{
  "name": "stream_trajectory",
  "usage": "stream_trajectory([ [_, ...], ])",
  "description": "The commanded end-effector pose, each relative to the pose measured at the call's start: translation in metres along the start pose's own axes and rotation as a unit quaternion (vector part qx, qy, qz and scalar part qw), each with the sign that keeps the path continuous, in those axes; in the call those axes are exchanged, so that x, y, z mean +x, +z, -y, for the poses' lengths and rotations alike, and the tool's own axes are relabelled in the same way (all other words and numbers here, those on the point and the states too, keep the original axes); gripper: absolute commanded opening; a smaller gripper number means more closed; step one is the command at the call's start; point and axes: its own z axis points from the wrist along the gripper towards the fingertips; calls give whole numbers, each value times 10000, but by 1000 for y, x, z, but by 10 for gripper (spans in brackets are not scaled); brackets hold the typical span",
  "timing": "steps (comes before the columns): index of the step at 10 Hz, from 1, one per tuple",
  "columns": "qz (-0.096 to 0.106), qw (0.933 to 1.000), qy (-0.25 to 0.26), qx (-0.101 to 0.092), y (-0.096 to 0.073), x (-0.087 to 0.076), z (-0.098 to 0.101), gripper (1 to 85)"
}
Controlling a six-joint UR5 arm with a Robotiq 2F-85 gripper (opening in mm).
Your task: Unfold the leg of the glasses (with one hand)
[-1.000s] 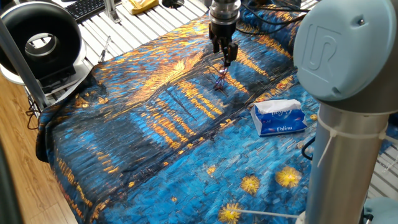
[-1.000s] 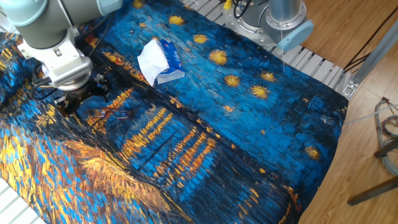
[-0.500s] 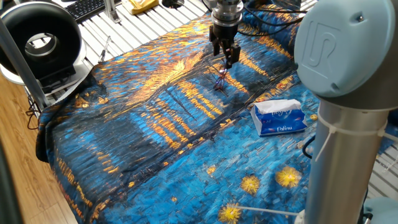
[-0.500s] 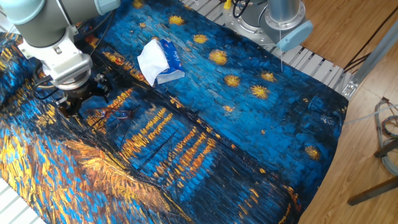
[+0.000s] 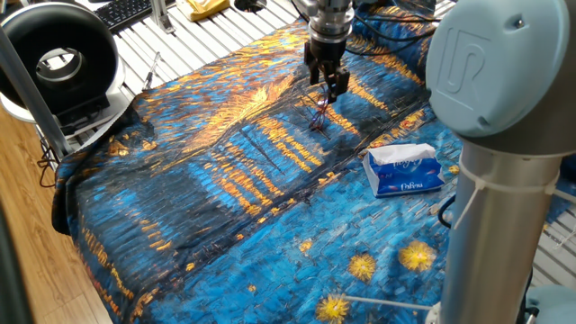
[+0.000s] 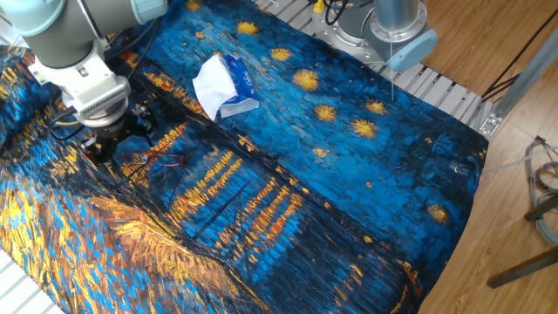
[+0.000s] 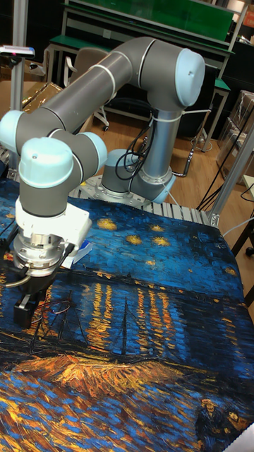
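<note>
The glasses are a small reddish wire frame lying on the painted cloth, also seen in the other fixed view and in the tall view. My gripper hangs just above and behind them, pointing down. Its dark fingers stand wide apart at the left end of the glasses. The leg is a thin wire. In the tall view the gripper sits low at the cloth, left of the wires.
A blue tissue pack lies on the cloth to the right of the glasses, also visible in the other fixed view. The arm's grey base column fills the right foreground. A round black fan stands past the table's left edge.
The gripper has shifted slightly down over the glasses. The frame has stayed in place on the cloth.
</note>
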Motion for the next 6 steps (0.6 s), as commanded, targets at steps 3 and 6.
stream_trajectory([
  [3, 79, 9995, 302, -56, 2, 3, -8, 660],
  [6, 49, 9979, 640, -114, 0, 4, -15, 513],
])
